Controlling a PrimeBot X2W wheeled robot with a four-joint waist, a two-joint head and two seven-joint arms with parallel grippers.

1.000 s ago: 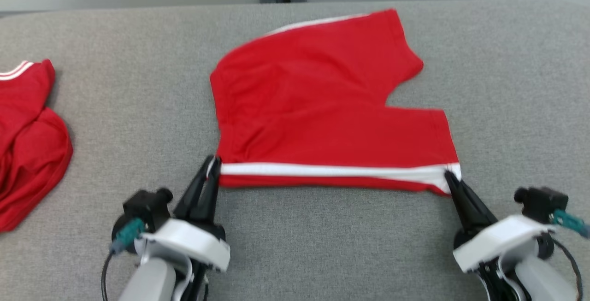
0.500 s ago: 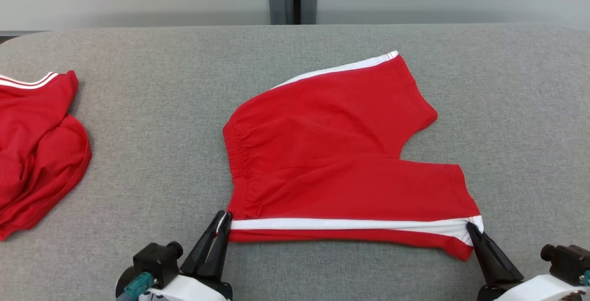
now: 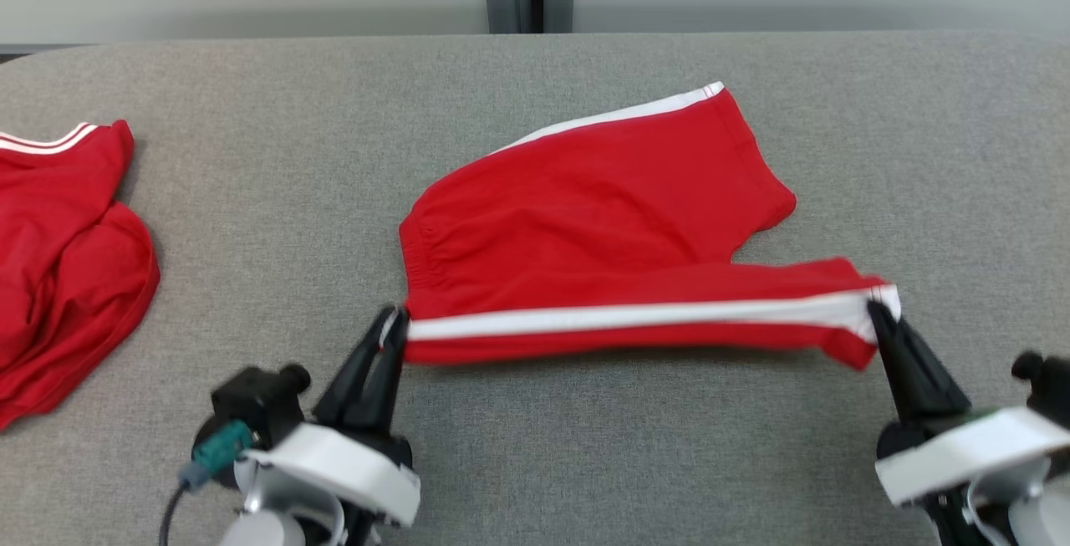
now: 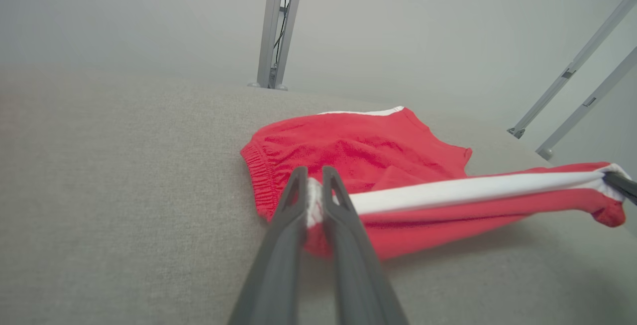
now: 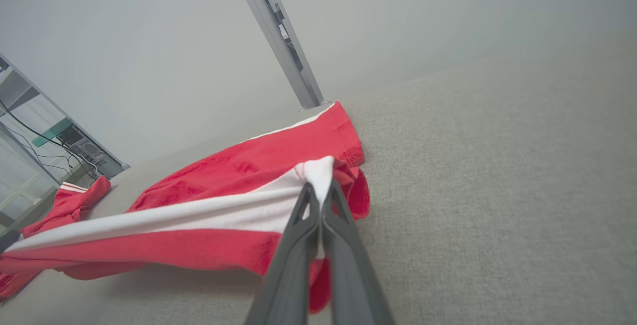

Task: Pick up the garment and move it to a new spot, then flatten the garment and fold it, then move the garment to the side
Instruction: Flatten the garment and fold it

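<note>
Held the red garment (image 3: 602,203), centre frame on the grey tabletop (image 3: 251,111), by its striped lower edge, clamped at the corners in left hand (image 3: 393,316) and right hand (image 3: 878,308). Looked mid-fold; next called for carrying that edge up-frame evenly.

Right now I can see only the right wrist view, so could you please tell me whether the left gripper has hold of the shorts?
Observer: Yes, the left gripper is shut on the white stripe at the waistband corner of the red shorts.
Operator: Thank you. Does the waistband lie on the table?
Observer: Mostly. The elastic waistband rests on the grey table, and just its gripped near corner looks raised.
</note>
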